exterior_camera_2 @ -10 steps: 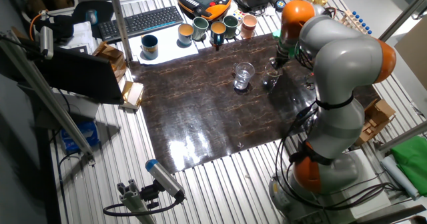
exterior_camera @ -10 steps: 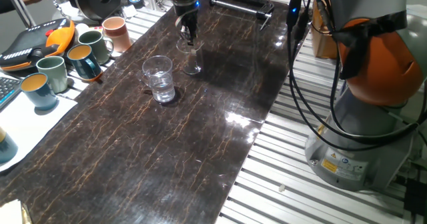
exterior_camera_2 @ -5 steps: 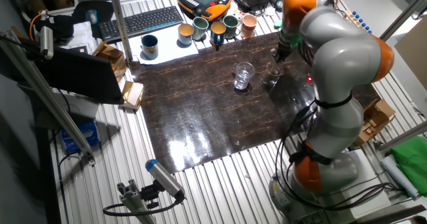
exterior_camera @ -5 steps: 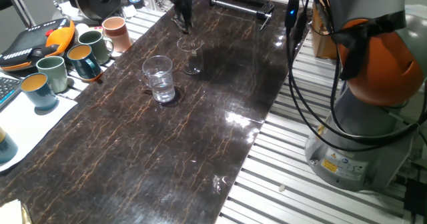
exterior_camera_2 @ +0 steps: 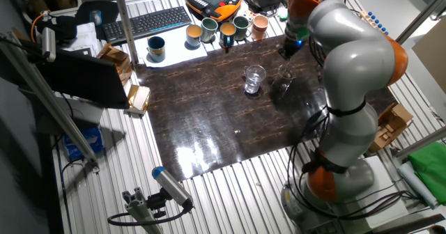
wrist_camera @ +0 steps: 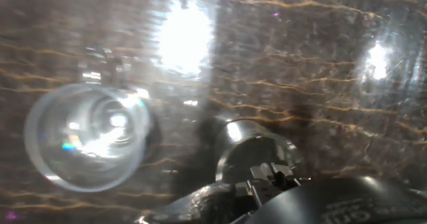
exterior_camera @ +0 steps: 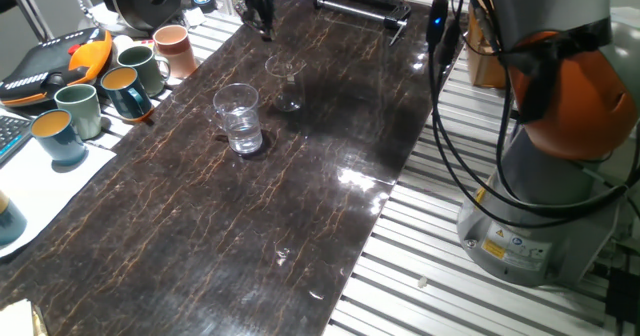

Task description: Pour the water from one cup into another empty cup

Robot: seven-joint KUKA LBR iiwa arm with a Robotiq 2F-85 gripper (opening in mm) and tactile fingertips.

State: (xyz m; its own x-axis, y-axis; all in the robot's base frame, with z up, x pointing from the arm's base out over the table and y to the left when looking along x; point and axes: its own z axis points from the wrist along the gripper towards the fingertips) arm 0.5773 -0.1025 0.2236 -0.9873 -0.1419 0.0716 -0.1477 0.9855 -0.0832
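At upper left we see ceramic mugs (exterior_camera: 120,81) beside the dark marble table (exterior_camera: 250,226); the gripper (exterior_camera: 260,6) is shut on nothing.

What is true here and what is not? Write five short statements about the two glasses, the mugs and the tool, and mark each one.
1. The short glass stands upright on the dark table. True.
2. The tool is clamped on the short glass. False: it hangs above the glass and apart from it.
3. The tall tumbler lies on its side. False: it stands upright.
4. The tall tumbler stands nearer the coloured mugs than the short glass does. True.
5. The two glasses touch. False: bare table shows between them in both fixed views.
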